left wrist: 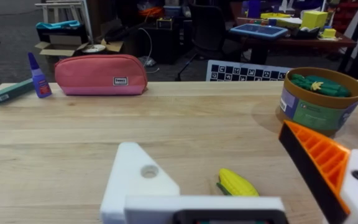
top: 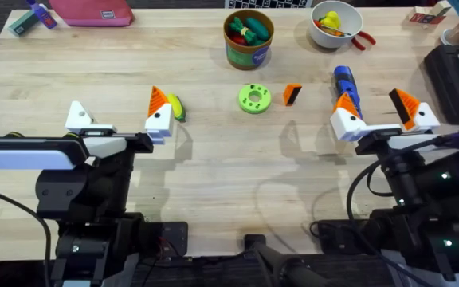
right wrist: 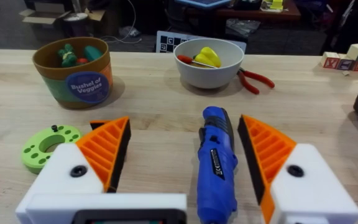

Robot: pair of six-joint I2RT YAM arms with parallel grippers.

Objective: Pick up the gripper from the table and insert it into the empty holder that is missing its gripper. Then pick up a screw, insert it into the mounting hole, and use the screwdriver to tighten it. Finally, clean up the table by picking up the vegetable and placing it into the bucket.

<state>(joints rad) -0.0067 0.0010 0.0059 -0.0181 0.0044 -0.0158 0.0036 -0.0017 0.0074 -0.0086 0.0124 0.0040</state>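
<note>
Tabletop (top: 213, 167) of light plank-grained wood, seen from overhead, with both arms low at the six o'clock edge. Left gripper (top: 118, 121) at about eight o'clock, fingers spread apart and gripping nothing; its outer finger is the holder (top: 78, 116), a bare white block with an open mounting hole, while its inner white block carries an orange wedge. Vegetable (top: 177, 108), yellow and green, lies on the wood just beside that inner finger, on the side away from the arm's base; the left wrist view places it (left wrist: 237, 183) between the two fingers, apparently clear of both. Right gripper (top: 382, 117) at about four o'clock, fingers likewise apart and holding nothing, both bearing orange wedges. Screwdriver (top: 346, 86), blue, lies on the table with its near end between the right fingers, its length running toward twelve o'clock; contact with the fingers cannot be told. Loose gripper (top: 292, 94), small orange wedge with a dark face, rests near the centre of the table, just at three o'clock of a flat green disc (top: 254, 99) with holes. Bucket (top: 249, 38), green with a tan rim, stands at twelve o'clock and holds red and green toy pieces. White bowl (top: 335, 24) at one o'clock holds a yellow toy, with red-handled pliers (top: 364, 40) beside it. Pink pouch (top: 92, 11) at the eleven o'clock edge
</note>
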